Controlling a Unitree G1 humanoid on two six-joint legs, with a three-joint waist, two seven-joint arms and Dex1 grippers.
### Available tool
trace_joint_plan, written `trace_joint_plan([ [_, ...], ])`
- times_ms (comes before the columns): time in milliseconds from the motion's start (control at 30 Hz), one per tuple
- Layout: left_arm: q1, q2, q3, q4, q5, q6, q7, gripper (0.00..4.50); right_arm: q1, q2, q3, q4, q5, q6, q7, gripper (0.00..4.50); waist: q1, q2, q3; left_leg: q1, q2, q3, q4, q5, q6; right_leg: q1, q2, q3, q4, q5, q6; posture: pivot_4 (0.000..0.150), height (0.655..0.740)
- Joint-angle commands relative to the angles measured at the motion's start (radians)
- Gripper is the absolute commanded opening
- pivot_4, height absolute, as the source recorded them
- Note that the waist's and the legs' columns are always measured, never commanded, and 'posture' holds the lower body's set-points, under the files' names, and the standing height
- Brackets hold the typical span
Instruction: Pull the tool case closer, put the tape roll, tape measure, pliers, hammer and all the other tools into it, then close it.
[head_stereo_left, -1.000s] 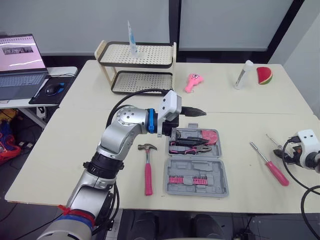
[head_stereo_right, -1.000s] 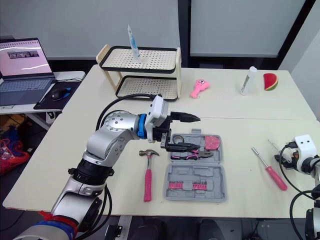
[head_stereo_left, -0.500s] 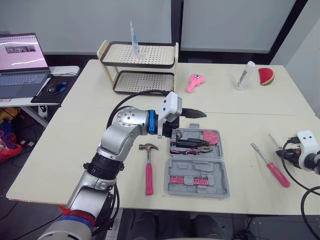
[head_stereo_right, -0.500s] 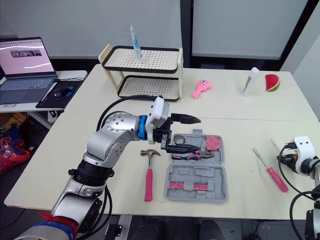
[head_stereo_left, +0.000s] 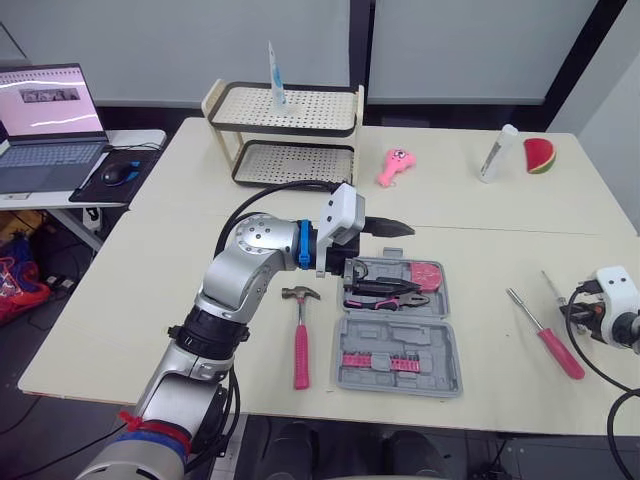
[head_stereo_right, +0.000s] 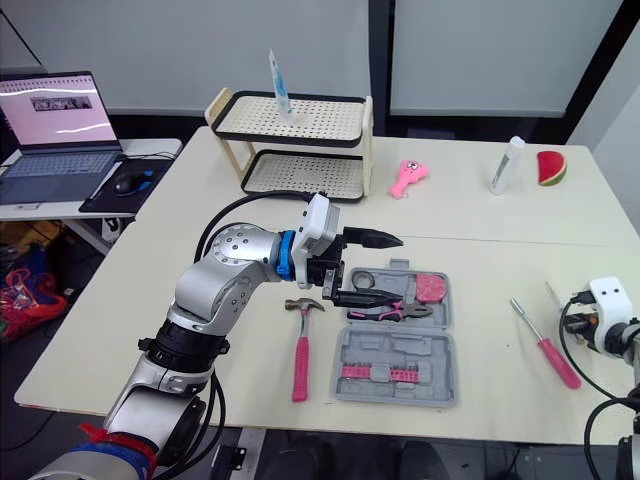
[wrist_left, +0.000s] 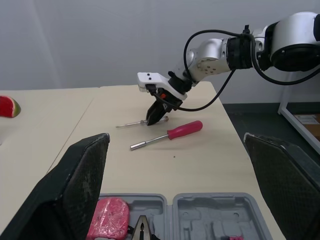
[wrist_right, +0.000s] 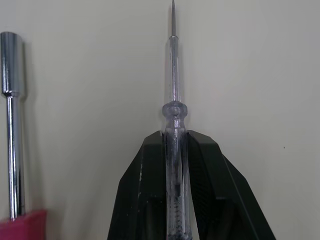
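1. Hovering above the far rim of the open tool case (head_stereo_left: 400, 365), left gripper (head_stereo_left: 392, 258) spreads its fingers (wrist_left: 75, 190) wide.
2. Right of the case, near the table (head_stereo_left: 480, 400) edge, right gripper (wrist_right: 176, 137) clamps a clear screwdriver (wrist_right: 173, 90).

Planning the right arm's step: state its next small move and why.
Probably a short lift: the right gripper is shut on the clear screwdriver, which lies flat on the table, apart from the open case. Raising it should free it for the carry.
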Motion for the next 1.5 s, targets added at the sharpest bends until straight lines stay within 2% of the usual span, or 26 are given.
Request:
trace_joint_plan([
  [33,0.006,0.024,0.015,-0.036,-0.016,-0.017,-0.017,4.5,0.069,-0.068,-0.079,-0.288,0.072,0.155,0.031,0.35,0.004,0.002,0.0,-0.001,0.0,0.0,0.0,0.0,0.0,-0.001,0.0,0.0,0.0,0.0,0.0,0.15,0.74],
  [167,0.031,0.062,0.008,-0.058,-0.01,-0.041,-0.054,4.5,0.23,-0.08,-0.161,-0.679,0.153,0.412,0.015,0.35,0.004,0.002,-0.001,-0.005,0.002,0.0,0.0,0.0,0.0,-0.003,0.002,0.001,0.001,0.0,0.0,0.15,0.74],
  [267,0.039,0.081,0.007,-0.073,-0.018,-0.044,-0.076,4.5,0.364,-0.04,-0.229,-0.981,0.224,0.606,-0.02,0.35,0.01,0.002,-0.001,-0.005,0.005,-0.001,0.0,0.0,0.0,-0.003,0.003,0.001,0.001,0.0,0.0,0.15,0.74],
  [367,0.047,0.096,-0.001,-0.082,-0.016,-0.047,-0.095,4.5,0.429,0.035,-0.259,-1.193,0.268,0.752,-0.091,0.35,0.013,0.002,-0.001,-0.008,0.007,-0.002,0.001,0.0,0.0,-0.003,0.006,0.003,0.001,0.0,0.0,0.15,0.74],
  [467,0.056,0.098,-0.007,-0.092,-0.018,-0.04,-0.098,4.5,0.456,0.119,-0.241,-1.321,0.279,0.833,-0.167,0.35,0.013,0.002,-0.001,-0.007,0.007,-0.002,0.001,0.0,0.0,-0.003,0.007,0.004,0.001,0.0,0.0,0.15,0.74],
  [600,0.071,0.098,-0.02,-0.106,-0.009,-0.038,-0.089,4.5,0.499,0.213,-0.202,-1.385,0.259,0.869,-0.26,0.35,0.011,0.002,-0.001,-0.007,0.008,-0.003,0.001,0.0,0.0,-0.004,0.007,0.004,0.0,0.0,0.0,0.15,0.74],
  [800,0.097,0.118,-0.04,-0.143,-0.01,-0.025,-0.09,4.5,0.561,0.329,-0.135,-1.376,0.219,0.827,-0.367,0.35,0.005,0.002,-0.001,-0.007,0.008,-0.002,0.001,0.0,0.0,-0.006,0.008,0.005,0.002,0.0,0.0,0.15,0.74],
  [1167,0.116,0.135,-0.059,-0.169,-0.008,-0.007,-0.095,4.5,0.536,0.406,-0.05,-1.271,0.181,0.726,-0.434,0.35,0.001,0.003,-0.001,-0.005,0.008,-0.001,0.0,0.0,0.001,-0.007,0.009,0.006,0.004,0.0,0.0,0.15,0.74],
  [1500,0.125,0.142,-0.063,-0.176,-0.012,0.003,-0.091,4.5,0.529,0.439,-0.034,-1.279,0.193,0.731,-0.45,0.35,-0.002,0.003,-0.001,-0.004,0.01,-0.001,0.0,0.001,0.001,-0.007,0.01,0.007,0.005,0.0,0.0,0.15,0.74],
])
